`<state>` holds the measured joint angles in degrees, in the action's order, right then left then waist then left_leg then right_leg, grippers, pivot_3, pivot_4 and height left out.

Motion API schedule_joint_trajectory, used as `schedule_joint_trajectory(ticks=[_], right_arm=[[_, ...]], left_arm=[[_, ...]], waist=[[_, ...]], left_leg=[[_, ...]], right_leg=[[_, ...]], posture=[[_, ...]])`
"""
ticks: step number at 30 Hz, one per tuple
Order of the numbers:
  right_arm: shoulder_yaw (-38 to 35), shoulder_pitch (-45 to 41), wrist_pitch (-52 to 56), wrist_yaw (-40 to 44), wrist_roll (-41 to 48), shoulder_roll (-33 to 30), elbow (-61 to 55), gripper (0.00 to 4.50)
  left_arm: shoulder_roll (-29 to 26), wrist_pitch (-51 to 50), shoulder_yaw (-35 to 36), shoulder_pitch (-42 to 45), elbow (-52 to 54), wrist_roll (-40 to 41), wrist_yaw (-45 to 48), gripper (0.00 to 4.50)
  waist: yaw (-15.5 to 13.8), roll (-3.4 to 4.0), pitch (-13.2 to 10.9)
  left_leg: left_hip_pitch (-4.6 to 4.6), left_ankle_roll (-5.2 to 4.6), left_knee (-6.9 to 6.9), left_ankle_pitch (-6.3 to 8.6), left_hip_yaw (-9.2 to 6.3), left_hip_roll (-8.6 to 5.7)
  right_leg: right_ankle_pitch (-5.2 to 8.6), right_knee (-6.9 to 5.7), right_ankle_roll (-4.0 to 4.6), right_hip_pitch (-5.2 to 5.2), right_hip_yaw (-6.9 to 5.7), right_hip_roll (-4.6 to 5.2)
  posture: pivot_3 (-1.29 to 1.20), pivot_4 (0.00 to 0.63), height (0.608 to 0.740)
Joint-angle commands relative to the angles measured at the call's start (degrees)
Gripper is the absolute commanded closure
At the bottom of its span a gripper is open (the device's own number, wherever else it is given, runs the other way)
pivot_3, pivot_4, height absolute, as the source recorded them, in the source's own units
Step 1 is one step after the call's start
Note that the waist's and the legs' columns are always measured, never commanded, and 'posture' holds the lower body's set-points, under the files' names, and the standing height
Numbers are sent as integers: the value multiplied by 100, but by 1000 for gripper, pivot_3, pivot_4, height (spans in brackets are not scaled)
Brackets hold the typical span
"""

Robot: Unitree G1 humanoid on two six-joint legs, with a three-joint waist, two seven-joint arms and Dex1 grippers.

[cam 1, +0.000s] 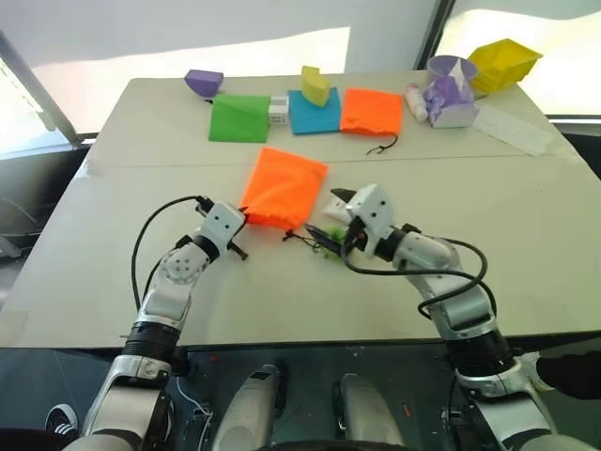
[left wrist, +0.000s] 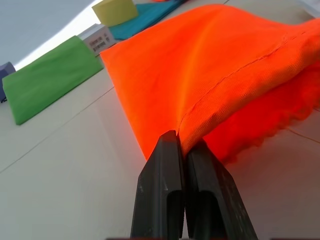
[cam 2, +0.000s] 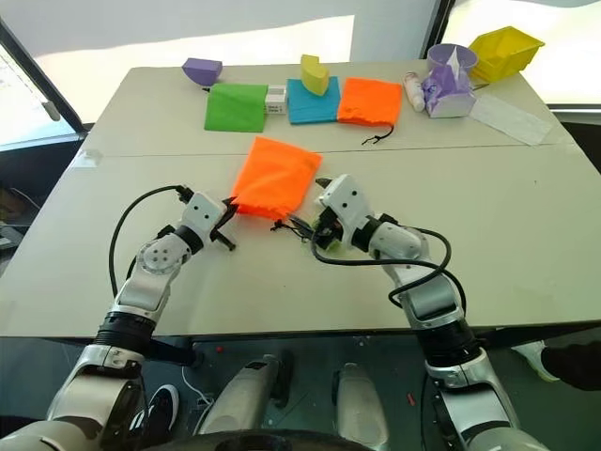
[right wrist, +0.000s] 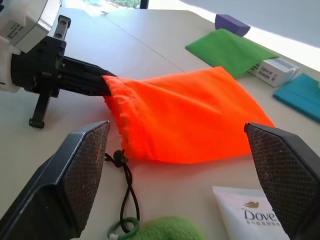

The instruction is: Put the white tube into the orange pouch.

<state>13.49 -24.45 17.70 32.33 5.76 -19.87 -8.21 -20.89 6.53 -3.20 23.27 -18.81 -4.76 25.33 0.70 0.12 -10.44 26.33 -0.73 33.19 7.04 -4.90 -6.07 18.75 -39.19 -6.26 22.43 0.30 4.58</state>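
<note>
two grippers are at work near the middle of the table. the left gripper is pressed together on the upper layer of the orange pouch at its gathered mouth; in the right wrist view the black fingers are seen running into the hem. the cloth is pinched there, it is judged, so the mouth can be lifted and held apart for loading.

the pouch is laid flat, mouth toward the robot, closed end pointing to the far row. its dark cord is trailed from the hem to the green pom-pom, just beside the mouth.

the right gripper is spread wide, nothing between its pads, and is aimed over the cord toward the pouch. the white tube is lying on the table just beside the pouch's right edge, under this gripper, not yet held.

the tube is judged well placed for a short carry: near the mouth, apart from the cloth.

on the far side are left a green pouch, a blue pouch and a second orange pouch, well apart and not part of the job.
</note>
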Motion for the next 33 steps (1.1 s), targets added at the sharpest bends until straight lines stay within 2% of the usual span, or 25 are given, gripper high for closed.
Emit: schedule_joint_trajectory(ticks=[1, 8, 14, 18, 19, 22, 23, 28, 33], right_arm=[[547, -323, -395, -182, -639, 252, 359, 0], [807, -893, -932, -940, -1499, 783, 1507, 0], [721, -1015, -1215, -1247, -1830, 807, 1996, 0], [853, -1047, -1404, -1121, -2052, 676, 2111, 1865], [851, -1027, -1427, -1132, -2083, 672, 2099, 2570], [680, -998, -1362, -1157, -1963, 760, 2056, 4095], [638, -1007, -1340, -1167, -1942, 779, 2060, 4440], [596, -1098, -1492, -1173, -2046, 684, 2212, 4440], [448, -1247, -1697, -1149, -2059, 442, 2445, 4440]], left_arm=[[-49, -140, 63, -101, 434, 142, 79, 4423], [-4, -625, -3, -320, 1141, 216, 137, 4423], [-4, -885, 6, -458, 1469, 232, 122, 4423], [9, -983, 8, -495, 1573, 237, 118, 4500], [19, -1002, 0, -501, 1592, 249, 131, 4500], [25, -1069, 5, -547, 1686, 288, 163, 4500], [27, -1097, 15, -559, 1715, 310, 174, 4500], [33, -1867, 21, -792, 2417, 805, 534, 4500], [-115, -3349, -261, -1071, 3777, 1339, 929, 4500]], waist=[[16, 0, 0], [5, 0, 0], [8, 0, 0], [13, 0, 0], [13, 0, 0], [14, 0, 0], [13, 0, 0], [14, 0, 0], [18, 0, 0]], left_leg=[[0, 0, 0, 0, 0, 0], [-3, 8, -1, -3, -3, 0], [-6, 10, -1, -6, -3, 0], [-10, 16, -6, -10, -6, 2], [-11, 17, -6, -10, -7, 3], [-13, 17, -7, -11, -7, 3], [-13, 17, -8, -11, -7, 3], [-14, 17, -8, -11, -6, 2], [-14, 17, -10, -10, -6, 3]], right_leg=[[-1, 0, 2, 1, 0, -1], [-14, -5, 6, 3, 0, -7], [-32, -4, 8, 3, 3, -11], [-34, -6, 12, 5, 5, -16], [-35, -6, 12, 5, 5, -16], [-35, -6, 12, 5, 6, -17], [-35, -6, 12, 5, 7, -17], [-35, -6, 12, 4, 11, -17], [-34, -5, 13, 4, 13, -18]], posture=[[0, 150, 740], [0, 150, 740], [0, 150, 740], [0, 150, 740], [0, 150, 740], [0, 150, 740], [0, 150, 740], [0, 150, 740], [0, 150, 740]])
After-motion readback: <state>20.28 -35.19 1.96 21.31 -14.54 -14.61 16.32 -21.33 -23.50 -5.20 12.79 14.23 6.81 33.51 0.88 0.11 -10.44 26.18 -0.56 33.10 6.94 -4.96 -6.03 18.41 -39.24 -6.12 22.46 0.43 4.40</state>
